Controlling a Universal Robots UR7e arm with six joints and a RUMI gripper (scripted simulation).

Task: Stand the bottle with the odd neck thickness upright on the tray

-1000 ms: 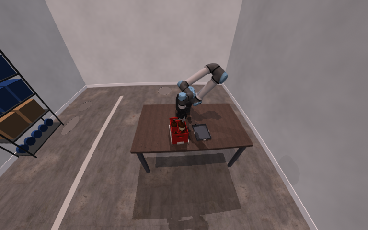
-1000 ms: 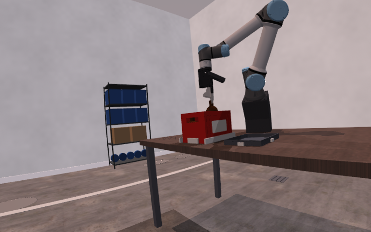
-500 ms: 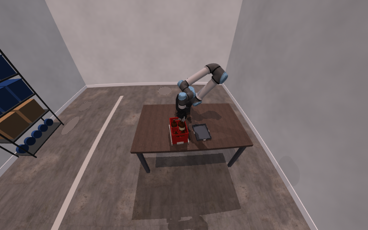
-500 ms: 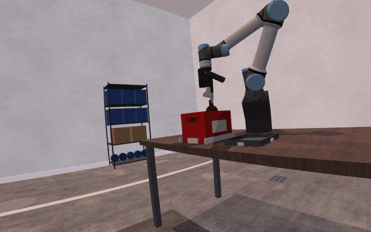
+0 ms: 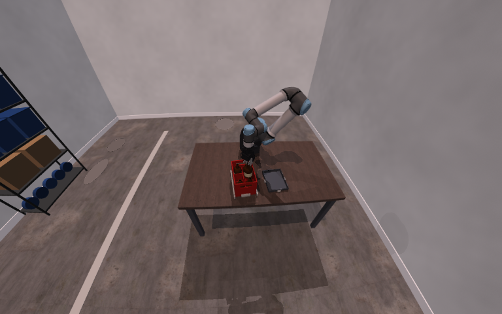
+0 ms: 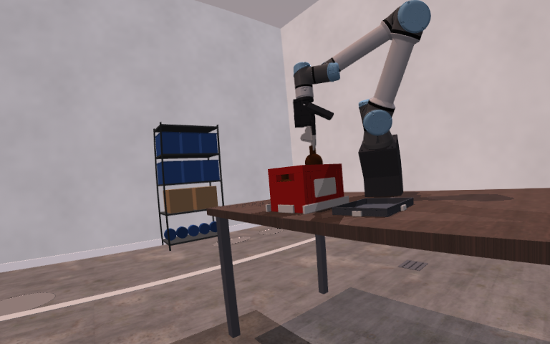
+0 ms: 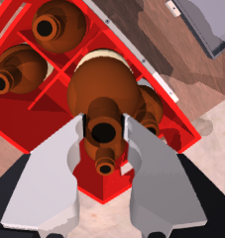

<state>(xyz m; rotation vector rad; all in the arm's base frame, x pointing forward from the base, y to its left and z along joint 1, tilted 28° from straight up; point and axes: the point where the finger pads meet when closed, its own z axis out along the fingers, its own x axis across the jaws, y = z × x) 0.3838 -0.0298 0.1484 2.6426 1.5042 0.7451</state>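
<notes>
My gripper [image 5: 248,163] [image 6: 313,146] [image 7: 103,115] points down over the crate, its jaws shut on the neck of a brown bottle [image 5: 248,171] [image 6: 313,160] [image 7: 104,84]. That bottle is upright, with its neck and shoulder above the rim of the red crate [image 5: 244,190] [image 6: 286,194] [image 7: 13,118]. Its lower part is hidden. Other brown bottles stand lower in the crate: one at the top left of the wrist view [image 7: 67,30], one at the left [image 7: 27,69], one behind the held bottle at the right [image 7: 152,105], and one below it [image 7: 105,158]. The dark tray [image 5: 275,180] [image 6: 364,210] [image 7: 207,22] lies beside the crate.
The crate and tray stand on the brown table [image 5: 311,175] [image 6: 460,213], a narrow gap between them. The crate's walls and thin dividers surround the bottles. The arm's black base [image 6: 382,173] stands behind. A shelf rack [image 5: 27,148] [image 6: 187,185] stands away on the floor.
</notes>
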